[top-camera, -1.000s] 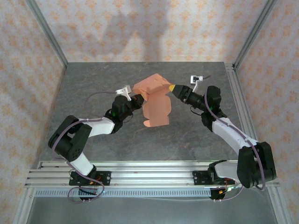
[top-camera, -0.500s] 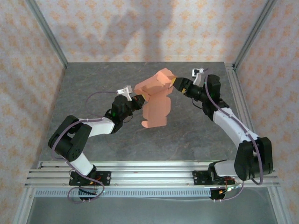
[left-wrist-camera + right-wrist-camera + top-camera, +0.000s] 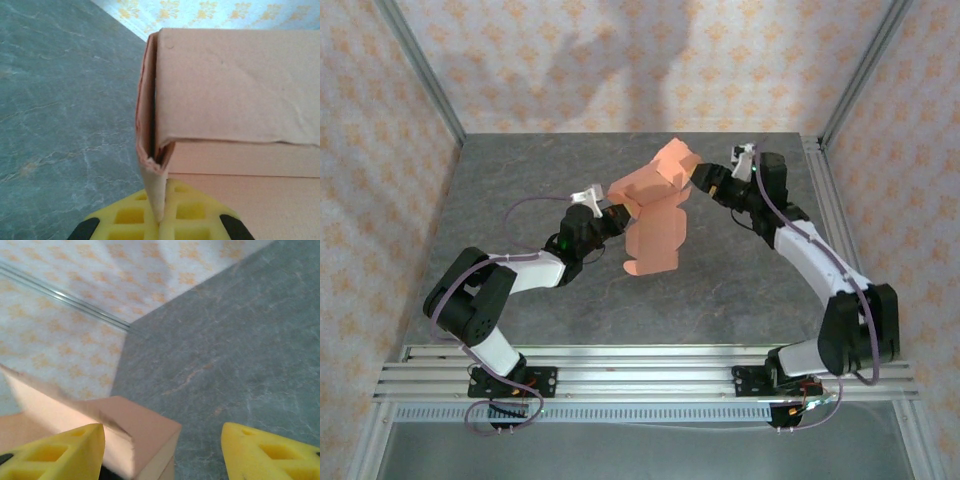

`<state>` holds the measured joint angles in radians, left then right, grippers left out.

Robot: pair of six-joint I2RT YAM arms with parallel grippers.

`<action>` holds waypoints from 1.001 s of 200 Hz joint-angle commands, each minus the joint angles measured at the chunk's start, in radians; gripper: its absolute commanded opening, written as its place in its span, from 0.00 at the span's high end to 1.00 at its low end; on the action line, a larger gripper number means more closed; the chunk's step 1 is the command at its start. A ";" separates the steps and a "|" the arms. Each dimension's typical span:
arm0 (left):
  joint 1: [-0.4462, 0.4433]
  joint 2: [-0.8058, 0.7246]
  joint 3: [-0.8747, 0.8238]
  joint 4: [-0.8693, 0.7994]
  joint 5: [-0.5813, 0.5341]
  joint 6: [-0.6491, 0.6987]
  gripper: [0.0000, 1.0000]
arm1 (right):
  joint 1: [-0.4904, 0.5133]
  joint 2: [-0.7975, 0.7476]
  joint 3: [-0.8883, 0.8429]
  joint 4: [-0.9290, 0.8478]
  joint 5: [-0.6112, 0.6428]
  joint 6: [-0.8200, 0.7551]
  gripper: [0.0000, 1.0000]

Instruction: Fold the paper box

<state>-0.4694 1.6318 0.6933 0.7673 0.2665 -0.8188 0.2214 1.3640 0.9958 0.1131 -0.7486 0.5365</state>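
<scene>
Top view is showing both arms reaching in toward the paper box [image 3: 655, 205], which is sitting at mid-table, a little toward the far side, between the two grippers. The left gripper [image 3: 615, 212] is meeting its left edge and the right gripper [image 3: 705, 183] is sitting just beside its far-right corner.

Left wrist view is giving the grip detail that the top view is not. The yellow fingers [image 3: 125, 217] of the left gripper [image 3: 160, 220] are pinching a thin card edge of the paper box [image 3: 235, 85], pressed tight together on it. A folded wall is standing up from that pinch.

Right wrist view is showing the right gripper [image 3: 162, 440] with its yellow fingers [image 3: 55, 450] standing wide apart. A corner of the paper box [image 3: 145, 432] is lying between them, close against the finger on the left of that frame and well clear of the other. Nothing is being clamped there.

From above, the box's long axis is running far to near, leaning slightly right at the far end. The folded, boxy end is pointing far-right toward the right gripper, and a flat rounded flap is pointing toward the near edge. Cannot tell if the flap is touching the table.

The table [image 3: 520, 190] is looking like grey marbled stone. Walls [image 3: 620, 60] are carrying pale wallpaper with orange motifs, with metal posts [image 3: 420, 70] at the corners and an aluminium rail [image 3: 640, 362] running along the near edge under the arm bases.
</scene>
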 commanded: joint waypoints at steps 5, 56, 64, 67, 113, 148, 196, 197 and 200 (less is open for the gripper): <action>0.004 0.004 0.032 -0.007 -0.069 -0.049 1.00 | -0.007 -0.120 -0.089 0.227 -0.085 0.047 0.35; 0.019 0.037 0.042 0.049 -0.032 -0.105 1.00 | -0.026 -0.214 -0.222 0.217 -0.071 0.089 0.35; 0.020 0.034 0.044 0.045 -0.032 -0.100 1.00 | -0.025 -0.210 -0.225 0.193 -0.071 0.078 0.35; 0.020 0.033 0.044 0.042 -0.033 -0.098 1.00 | -0.025 -0.208 -0.227 0.191 -0.071 0.078 0.35; 0.019 0.024 0.056 0.017 -0.015 -0.073 1.00 | -0.018 -0.116 -0.221 0.307 -0.117 0.157 0.36; 0.018 0.013 0.056 0.009 -0.009 -0.064 1.00 | -0.002 -0.062 -0.191 0.320 -0.123 0.158 0.37; 0.018 0.023 0.063 0.011 0.013 -0.054 1.00 | 0.043 0.001 -0.149 0.338 -0.127 0.158 0.38; 0.017 0.023 0.062 0.011 0.014 -0.053 1.00 | 0.044 0.003 -0.148 0.339 -0.126 0.158 0.38; 0.017 0.025 0.064 0.013 0.015 -0.054 1.00 | 0.047 0.005 -0.148 0.341 -0.124 0.160 0.38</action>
<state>-0.4561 1.6714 0.7258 0.7719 0.2573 -0.8898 0.2436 1.3449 0.7979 0.3859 -0.8532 0.6922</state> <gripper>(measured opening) 0.048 0.614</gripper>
